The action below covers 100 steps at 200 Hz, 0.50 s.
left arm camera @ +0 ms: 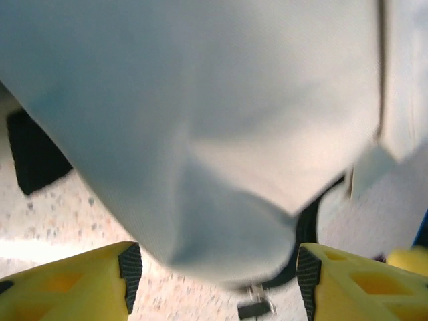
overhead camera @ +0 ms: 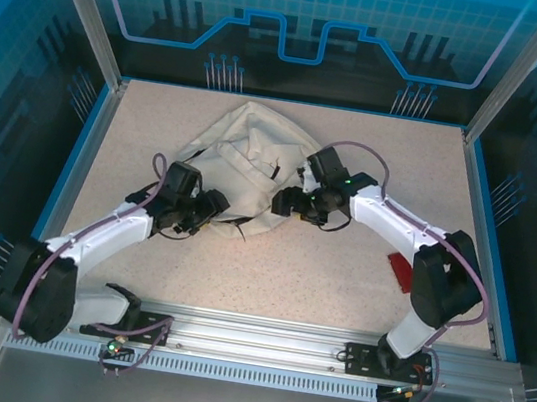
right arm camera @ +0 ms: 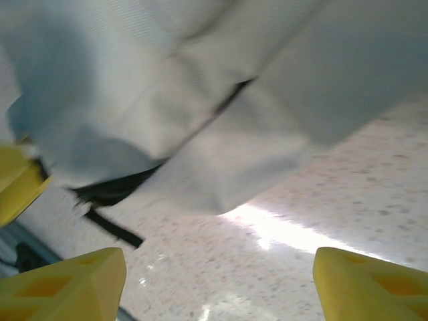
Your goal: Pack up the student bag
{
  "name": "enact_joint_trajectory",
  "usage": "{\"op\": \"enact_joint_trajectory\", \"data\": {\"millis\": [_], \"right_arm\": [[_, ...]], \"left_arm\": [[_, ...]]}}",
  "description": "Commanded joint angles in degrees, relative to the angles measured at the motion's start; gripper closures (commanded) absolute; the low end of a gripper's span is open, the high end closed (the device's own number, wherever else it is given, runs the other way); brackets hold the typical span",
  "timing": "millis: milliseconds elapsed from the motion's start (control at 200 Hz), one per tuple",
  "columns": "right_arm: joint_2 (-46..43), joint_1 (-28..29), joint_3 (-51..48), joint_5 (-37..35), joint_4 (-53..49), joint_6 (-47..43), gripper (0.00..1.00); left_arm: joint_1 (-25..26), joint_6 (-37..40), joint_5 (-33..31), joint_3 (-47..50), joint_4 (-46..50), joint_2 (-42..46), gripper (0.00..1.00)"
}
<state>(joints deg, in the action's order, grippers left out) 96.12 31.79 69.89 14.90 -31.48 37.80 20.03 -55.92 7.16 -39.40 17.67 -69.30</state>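
The student bag (overhead camera: 244, 162), a cream-white fabric backpack with thin dark straps, lies crumpled in the middle of the table. My left gripper (overhead camera: 214, 205) is at its lower left edge. In the left wrist view it (left arm camera: 217, 284) is open, and a corner of the bag (left arm camera: 221, 134) hangs between the yellow fingers (left arm camera: 87, 284) without being pinched. A dark strap and small buckle (left arm camera: 254, 309) lie below that corner. My right gripper (overhead camera: 282, 203) is at the bag's lower right edge. It (right arm camera: 221, 287) is open over bare table, just short of the bag's edge (right arm camera: 221, 174).
A small red object (overhead camera: 401, 272) lies on the speckled table (overhead camera: 337, 282) near the right arm's elbow. Blue walls and a metal frame enclose the table. A yellow finger of the other gripper (right arm camera: 17, 184) shows at the left of the right wrist view.
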Motion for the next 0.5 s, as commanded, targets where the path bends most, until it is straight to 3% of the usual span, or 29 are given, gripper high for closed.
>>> {"op": "enact_joint_trajectory", "data": {"millis": [0, 240, 495], "right_arm": [[0.2, -1.6, -0.6, -0.1, 3.5, 4.0, 0.25], [4.3, -1.0, 1.5, 3.6, 5.0, 7.4, 0.27], [7.7, -1.0, 0.9, 3.8, 6.9, 10.6, 0.30]], "left_arm": [[5.2, 4.2, -5.8, -1.3, 9.0, 3.3, 0.33], [16.0, 6.0, -6.6, 0.8, 1.3, 1.8, 0.35], [17.8, 7.3, -6.2, 0.0, -4.9, -6.4, 0.45]]}}
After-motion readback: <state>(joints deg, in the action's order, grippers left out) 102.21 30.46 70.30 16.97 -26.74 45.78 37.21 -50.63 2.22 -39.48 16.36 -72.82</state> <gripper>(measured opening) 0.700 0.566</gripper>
